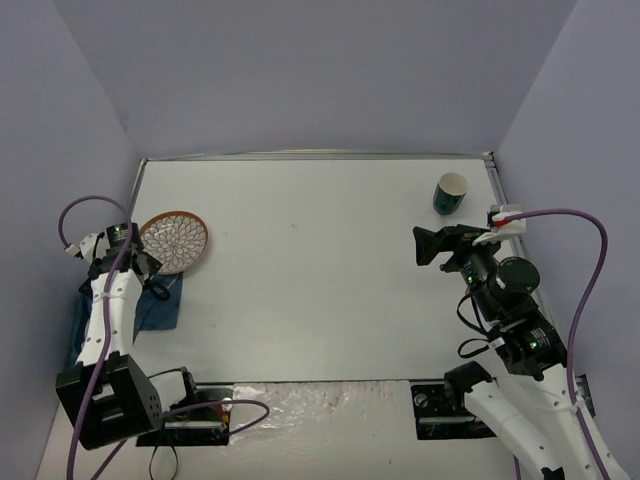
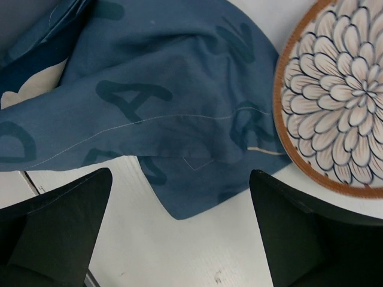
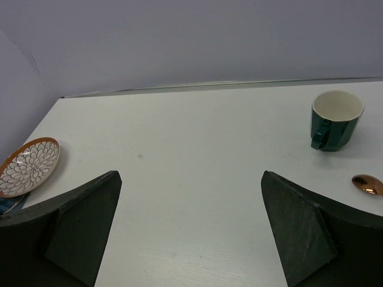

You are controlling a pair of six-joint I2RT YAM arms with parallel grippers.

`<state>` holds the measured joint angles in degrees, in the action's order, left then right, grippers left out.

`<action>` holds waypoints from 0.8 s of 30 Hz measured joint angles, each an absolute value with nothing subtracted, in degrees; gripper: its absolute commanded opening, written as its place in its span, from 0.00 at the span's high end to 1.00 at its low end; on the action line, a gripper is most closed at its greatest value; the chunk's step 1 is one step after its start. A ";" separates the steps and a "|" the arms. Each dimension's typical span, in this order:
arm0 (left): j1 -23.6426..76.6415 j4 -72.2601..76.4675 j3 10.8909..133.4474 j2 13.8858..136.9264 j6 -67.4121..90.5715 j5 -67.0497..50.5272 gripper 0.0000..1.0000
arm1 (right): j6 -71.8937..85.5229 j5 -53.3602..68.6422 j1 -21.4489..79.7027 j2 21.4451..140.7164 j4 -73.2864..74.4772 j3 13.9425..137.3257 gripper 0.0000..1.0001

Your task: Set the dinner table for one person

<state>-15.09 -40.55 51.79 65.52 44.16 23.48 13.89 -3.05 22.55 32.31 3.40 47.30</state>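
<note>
at the far left the left gripper hangs over the blue placemat, its jaws spread wide and holding nothing. the cloth lies rumpled and folded on itself at the left edge of the dinner table, with one pointed corner reaching onto the bare white surface between the fingers. the step in hand looks to be taking up this cloth so that it can be laid flat in front of the arms. to do it well, the gripper should come straight down on that loose corner and close on cloth alone. it should keep clear of the plate, whose orange rim meets the cloth's right edge; whether it rests on the cloth or only touches it cannot be told. a careless pull could drag the plate along, so drawing the corner away from it seems wise. the petal-patterned plate has nothing on it. near the far right corner stands the green cup, upright, its pale inside showing no contents. nearer the arm lies a copper spoon, cut off by the frame. the right gripper is raised above the table, wide open and empty
</note>
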 measured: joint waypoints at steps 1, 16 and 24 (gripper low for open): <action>-16.68 -39.58 51.18 66.21 44.18 22.73 0.03 | 13.89 -2.85 22.55 32.12 3.47 47.24 0.00; -19.51 -29.73 50.70 81.47 45.79 17.96 0.03 | 13.67 -1.82 22.55 31.57 3.90 46.11 0.00; -19.53 -29.49 50.78 85.99 48.36 18.97 0.29 | 13.66 -1.35 22.55 31.83 3.92 46.11 0.00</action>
<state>-19.53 -29.49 50.78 85.99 48.36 18.97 13.66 -1.35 22.55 31.83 3.92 46.11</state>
